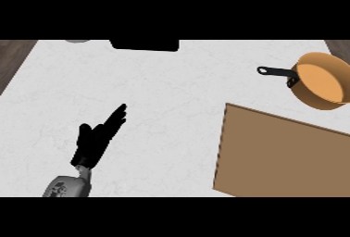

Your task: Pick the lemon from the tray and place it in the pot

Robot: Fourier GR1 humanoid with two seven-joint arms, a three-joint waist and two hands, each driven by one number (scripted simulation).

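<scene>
A flat brown tray (284,155) lies at the lower right of the white counter; no lemon shows on it or anywhere else in the head view. At the upper right stands a copper-coloured pot (321,79) with a black handle (275,71) pointing left, and nothing is visible inside it. My left hand (96,141) rests over the counter at the lower left, open, its fingers straight and pointing up and to the right, holding nothing. My right hand is out of view.
A black object (144,45) sits at the counter's far edge, top centre, with a grey item (78,40) just left of it. Dark wooden floor (14,60) shows past the counter's left edge and at the top right corner.
</scene>
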